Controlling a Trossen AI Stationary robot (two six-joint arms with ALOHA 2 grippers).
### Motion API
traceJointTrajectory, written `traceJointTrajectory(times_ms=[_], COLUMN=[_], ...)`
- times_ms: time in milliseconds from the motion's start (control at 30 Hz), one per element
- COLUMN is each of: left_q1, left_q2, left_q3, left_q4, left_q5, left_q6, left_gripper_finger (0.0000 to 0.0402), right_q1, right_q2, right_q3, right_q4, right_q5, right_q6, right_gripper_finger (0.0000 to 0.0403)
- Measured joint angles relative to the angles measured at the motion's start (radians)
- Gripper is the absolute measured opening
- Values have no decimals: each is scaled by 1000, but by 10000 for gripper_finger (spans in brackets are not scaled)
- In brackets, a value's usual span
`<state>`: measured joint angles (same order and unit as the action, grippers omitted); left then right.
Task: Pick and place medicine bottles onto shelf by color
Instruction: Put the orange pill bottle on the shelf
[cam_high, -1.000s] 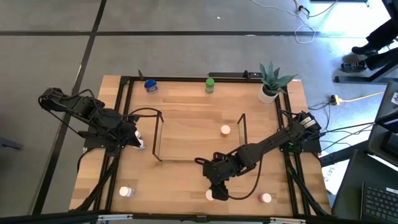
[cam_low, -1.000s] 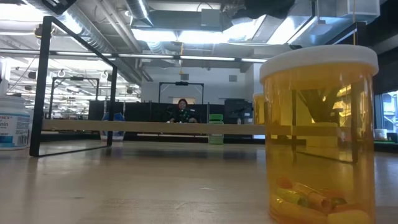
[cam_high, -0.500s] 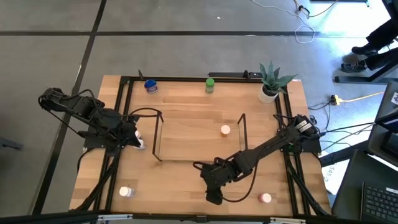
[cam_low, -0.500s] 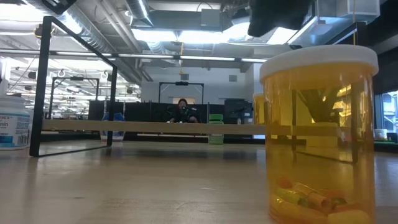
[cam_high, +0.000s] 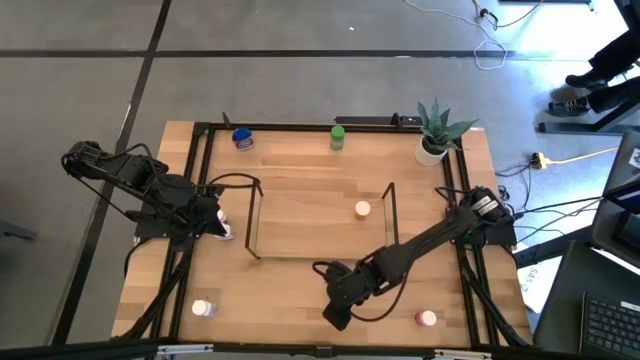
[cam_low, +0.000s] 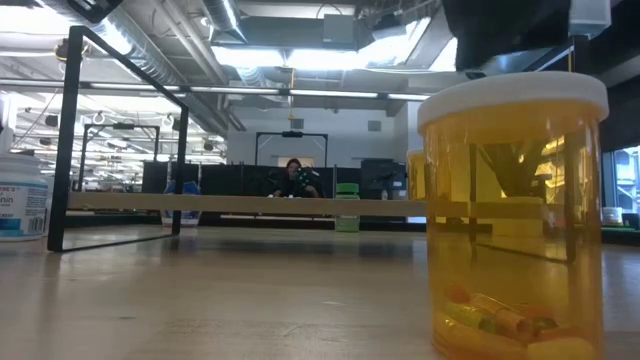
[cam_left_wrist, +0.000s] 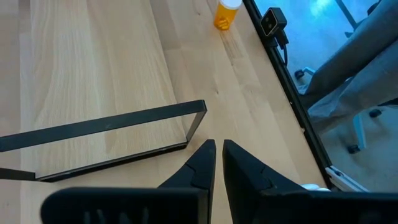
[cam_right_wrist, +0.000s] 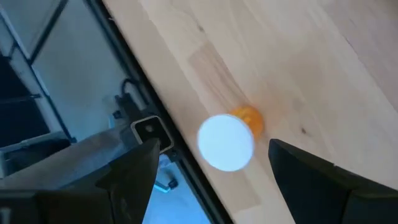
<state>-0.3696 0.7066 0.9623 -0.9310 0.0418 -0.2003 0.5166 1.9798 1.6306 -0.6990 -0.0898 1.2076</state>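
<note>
The wooden surface (cam_high: 300, 280) carries the wire shelf (cam_high: 320, 218) at its centre, one white-capped bottle (cam_high: 361, 209) standing inside. The right claw (cam_right_wrist: 208, 163), its fingers spread wide, hangs directly above a white-capped amber bottle (cam_right_wrist: 226, 140) at the near edge. The left claw (cam_left_wrist: 217, 158), fingers together, waits beside the shelf's left end.
</note>
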Motion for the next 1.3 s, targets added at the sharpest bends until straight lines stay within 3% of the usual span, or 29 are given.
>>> traceJointTrajectory(times_ms=[1067,1300], left_q1=[0,0], left_q2=[0,0], left_q3=[0,0], left_q4=[1,1], left_q5=[0,0], left_q6=[0,0], left_gripper_finger=[25,25], right_q1=[32,32], right_q2=[110,125], right_q3=[21,23], right_q4=[12,35], right_q5=[-35,-17], right_q6=[14,-90], right_gripper_finger=[304,304])
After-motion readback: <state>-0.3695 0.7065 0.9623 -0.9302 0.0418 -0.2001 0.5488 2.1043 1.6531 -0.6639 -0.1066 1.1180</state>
